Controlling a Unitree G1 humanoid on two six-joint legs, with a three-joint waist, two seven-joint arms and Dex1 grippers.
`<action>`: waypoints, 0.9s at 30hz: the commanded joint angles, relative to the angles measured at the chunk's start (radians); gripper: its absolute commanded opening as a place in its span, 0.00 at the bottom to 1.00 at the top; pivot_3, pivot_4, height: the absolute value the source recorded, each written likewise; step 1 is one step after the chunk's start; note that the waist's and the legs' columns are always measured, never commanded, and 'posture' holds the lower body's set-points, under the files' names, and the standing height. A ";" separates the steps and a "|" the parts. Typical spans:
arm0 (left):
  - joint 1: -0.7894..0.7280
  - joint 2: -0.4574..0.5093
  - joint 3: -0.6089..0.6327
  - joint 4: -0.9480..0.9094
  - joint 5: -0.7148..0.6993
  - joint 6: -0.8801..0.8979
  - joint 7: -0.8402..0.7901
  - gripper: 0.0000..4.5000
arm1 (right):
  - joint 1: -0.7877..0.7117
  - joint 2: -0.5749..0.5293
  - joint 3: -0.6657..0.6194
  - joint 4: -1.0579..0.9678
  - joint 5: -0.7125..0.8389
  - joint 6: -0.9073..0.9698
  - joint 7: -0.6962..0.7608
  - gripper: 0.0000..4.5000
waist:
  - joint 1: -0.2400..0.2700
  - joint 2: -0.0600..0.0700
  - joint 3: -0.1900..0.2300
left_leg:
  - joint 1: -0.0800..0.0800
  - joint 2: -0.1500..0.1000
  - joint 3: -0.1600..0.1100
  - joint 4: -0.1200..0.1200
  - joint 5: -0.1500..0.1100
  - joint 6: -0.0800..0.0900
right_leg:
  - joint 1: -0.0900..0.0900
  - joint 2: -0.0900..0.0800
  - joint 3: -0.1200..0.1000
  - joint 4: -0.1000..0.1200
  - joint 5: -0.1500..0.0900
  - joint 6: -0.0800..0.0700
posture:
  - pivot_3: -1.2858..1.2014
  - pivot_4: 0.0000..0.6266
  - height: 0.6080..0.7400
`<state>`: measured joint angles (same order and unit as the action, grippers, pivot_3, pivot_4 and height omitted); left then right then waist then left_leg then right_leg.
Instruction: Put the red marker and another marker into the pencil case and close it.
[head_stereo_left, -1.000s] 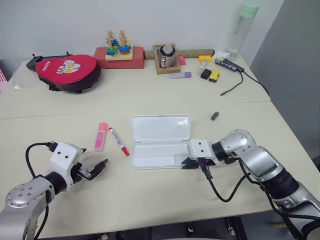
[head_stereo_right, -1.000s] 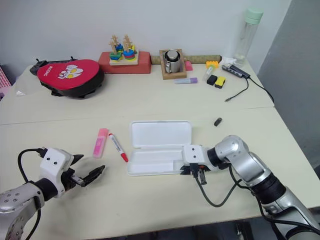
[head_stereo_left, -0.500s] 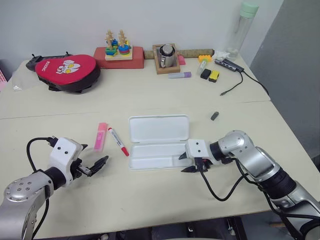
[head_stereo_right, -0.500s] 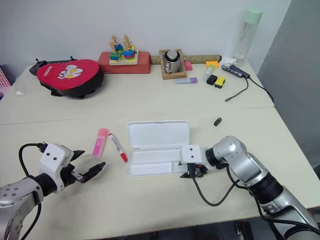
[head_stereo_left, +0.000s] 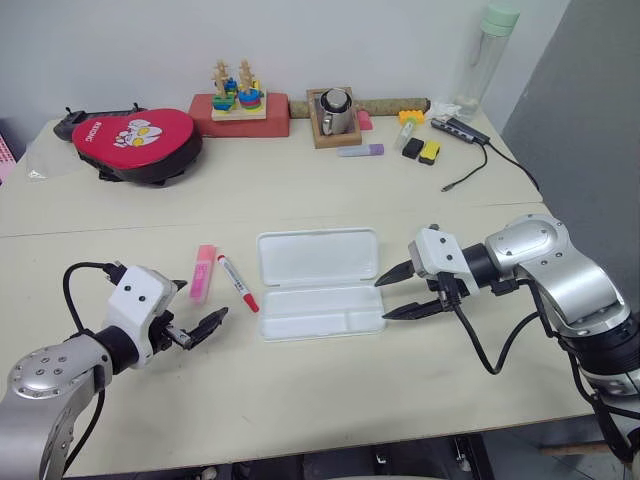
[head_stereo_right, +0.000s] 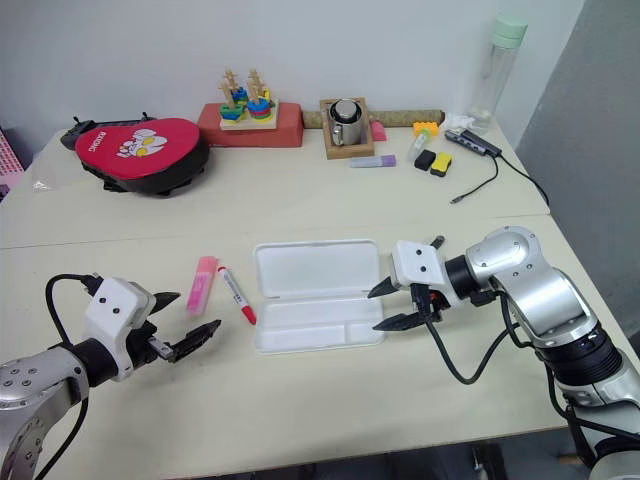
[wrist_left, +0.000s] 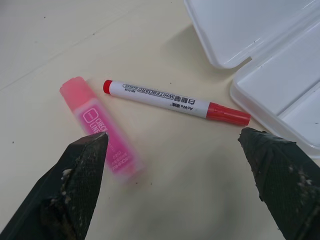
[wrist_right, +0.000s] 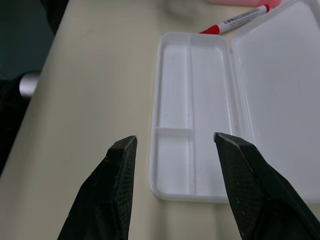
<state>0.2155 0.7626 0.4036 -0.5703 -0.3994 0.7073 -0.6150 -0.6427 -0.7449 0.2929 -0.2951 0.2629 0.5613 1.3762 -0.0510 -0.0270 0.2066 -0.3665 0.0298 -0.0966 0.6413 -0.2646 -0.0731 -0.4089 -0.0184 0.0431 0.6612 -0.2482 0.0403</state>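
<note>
- Pencil case (head_stereo_left: 320, 285) lay open and flat on the table (head_stereo_left: 330, 190), lid folded back; the tray looked empty, so nothing was loaded yet.
- Red marker (head_stereo_left: 238, 284) lay on the table just beside the case's left edge, not touched by either gripper.
- Pink highlighter (head_stereo_left: 203, 273), taken as the other marker, lay just beside the red marker on the side away from the case, also untouched.
- Judged: opening step done; both pens still to go in, lid still to close. Early in the task.
- Left gripper (head_stereo_left: 196, 324) was spread wide and held nothing, hovering over the table just short of the two pens. In its wrist view the highlighter (wrist_left: 100, 127) and the marker (wrist_left: 175, 102) lay between and beyond the fingertips (wrist_left: 87, 150), highlighter nearer one finger; no contact seen.
- Right gripper (head_stereo_left: 398, 293) was partly spread, empty, raised off the table just beside the case's right end, pointing toward it. Wrist view showed the divided tray (wrist_right: 192, 115) ahead of the fingers, apart from them.
- Judged: left gripper is better placed for the first pick, both pens being on its side.
</note>
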 joint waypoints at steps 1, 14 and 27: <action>-0.093 -0.050 -0.023 -0.058 -0.015 0.128 0.129 1.00 | -0.032 0.021 -0.033 -0.021 0.041 0.021 -0.033 0.57 | 0.000 0.000 0.000 | 0.000 0.000 0.000 0.000 0.000 0.000 | 0.000 0.000 0.000 0.000 0.000 0.000 | 0.52 0.24 1.00; -0.293 -0.249 -0.165 -0.107 0.010 0.403 0.398 1.00 | -0.046 0.033 -0.027 0.025 0.053 -0.007 -0.069 0.57 | 0.003 -0.001 0.000 | -0.001 -0.001 -0.001 0.002 0.000 0.000 | 0.001 0.000 0.000 0.000 0.001 0.002 | 0.52 0.24 1.00; -0.349 -0.313 -0.167 -0.076 0.012 0.468 0.458 1.00 | -0.042 0.033 -0.030 0.010 0.062 0.012 -0.090 0.57 | 0.009 -0.001 0.000 | -0.001 -0.001 -0.001 0.002 0.000 0.000 | 0.001 0.000 0.000 0.000 0.001 0.002 | 0.52 0.24 1.00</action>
<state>-0.1188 0.4602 0.2316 -0.6394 -0.3960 1.1785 -0.1684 -0.6771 -0.7060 0.2919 -0.2524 0.3015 0.5752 1.2908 -0.0419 -0.0276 0.2062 -0.3674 0.0288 -0.0978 0.6436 -0.2644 -0.0735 -0.4079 -0.0185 0.0433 0.6611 -0.2469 0.0421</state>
